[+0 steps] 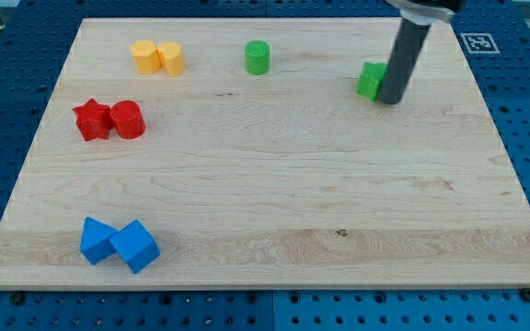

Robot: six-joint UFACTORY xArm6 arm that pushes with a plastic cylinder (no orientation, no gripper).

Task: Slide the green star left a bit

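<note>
Resting on the board at the view's upper right, my tip [389, 100] sits against the right side of the green star [370, 80], which it partly hides; a bare rod, it grips nothing and only pushes. I judge that side was chosen so a leftward stroke drives the star toward the green cylinder [258, 57], well apart at the view's upper middle.

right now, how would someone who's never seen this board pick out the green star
Go to the top right part of the wooden board. The green star sits there, partly hidden by the dark rod, with my tip at its right side. The other green block, the green cylinder, stands alone farther left.
</note>
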